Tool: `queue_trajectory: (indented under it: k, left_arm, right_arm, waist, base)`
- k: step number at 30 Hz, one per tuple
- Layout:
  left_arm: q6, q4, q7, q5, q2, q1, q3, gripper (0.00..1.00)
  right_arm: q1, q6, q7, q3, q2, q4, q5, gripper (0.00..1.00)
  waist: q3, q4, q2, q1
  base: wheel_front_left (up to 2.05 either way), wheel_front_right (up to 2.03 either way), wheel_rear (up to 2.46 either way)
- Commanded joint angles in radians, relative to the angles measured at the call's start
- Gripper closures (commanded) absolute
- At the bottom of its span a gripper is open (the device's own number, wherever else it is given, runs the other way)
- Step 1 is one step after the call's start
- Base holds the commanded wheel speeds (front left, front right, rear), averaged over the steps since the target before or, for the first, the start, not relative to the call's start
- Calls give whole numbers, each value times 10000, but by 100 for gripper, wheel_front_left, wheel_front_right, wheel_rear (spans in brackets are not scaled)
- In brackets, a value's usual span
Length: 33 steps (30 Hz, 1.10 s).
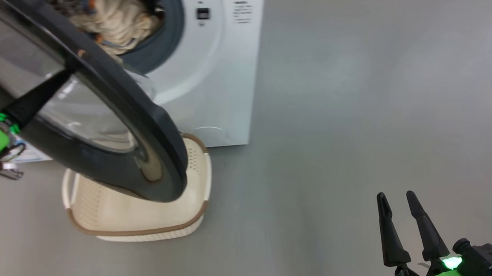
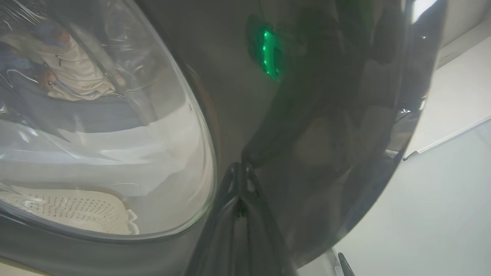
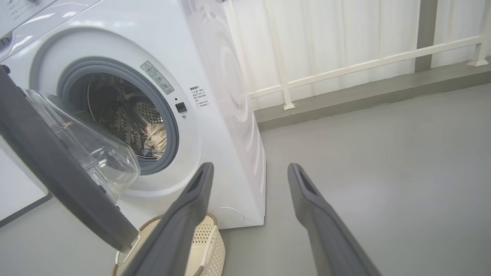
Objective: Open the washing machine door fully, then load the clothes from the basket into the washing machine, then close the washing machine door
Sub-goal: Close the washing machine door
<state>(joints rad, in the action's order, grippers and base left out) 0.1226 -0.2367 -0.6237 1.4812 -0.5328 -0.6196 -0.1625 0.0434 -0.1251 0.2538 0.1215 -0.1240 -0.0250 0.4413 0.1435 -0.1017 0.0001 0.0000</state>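
The washing machine [image 1: 215, 89] stands with its door [image 1: 145, 106] swung partway out over the basket [image 1: 137, 233]. My left gripper [image 1: 66, 76] is shut, its joined tips pressed on the door's outer face beside the glass. In the left wrist view that gripper [image 2: 241, 168] touches the glossy black rim of the door [image 2: 326, 134]. Cream and printed clothes [image 1: 121, 17] lie in the drum, and what shows of the basket's inside is bare. My right gripper [image 1: 396, 195] hangs open over the floor at the lower right, holding nothing. The right wrist view shows the right gripper [image 3: 250, 166], door [image 3: 57, 168], clothes [image 3: 156, 138] and basket [image 3: 209, 237].
Grey floor [image 1: 358, 119] stretches to the right of the washer. A white railing [image 3: 345, 69] and pale curtain run along the far wall beyond a raised grey ledge. The basket sits tight against the washer's front, under the door.
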Motion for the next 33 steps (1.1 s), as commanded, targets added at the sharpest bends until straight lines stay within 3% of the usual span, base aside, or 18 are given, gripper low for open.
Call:
queue_trajectory:
  k: [1,7,15,22,33]
  left_arm:
    - [81,75,220,-183,-562,-622,470,100]
    - [81,-141,535,-134,-632,-658,385,100]
    - [81,-84,696,126,-654,-138,230,100]
    - [81,236,963,404,-730,1167,213,100]
    - [81,781,1771,918,-258,3469,453,100]
  right_arm:
    - [-345,-56,80,141,-32,283,-2,0]
    - [-248,-56,80,91,8,274,-8,0]
    - [-174,-56,80,176,-91,219,6,0]
    - [12,-56,80,257,-254,192,40,0]
    - [123,-56,80,307,-351,196,51,0]
  waist:
    - [201,-728,-1,0]
    - [120,-876,-1,0]
    - [-232,-548,-1,0]
    - [-573,-79,-1,0]
    - [-774,358,-1,0]
  base:
    - [0,0,0]
    - [0,0,0]
    - [0,0,0]
    - [0,0,0]
    - [0,0,0]
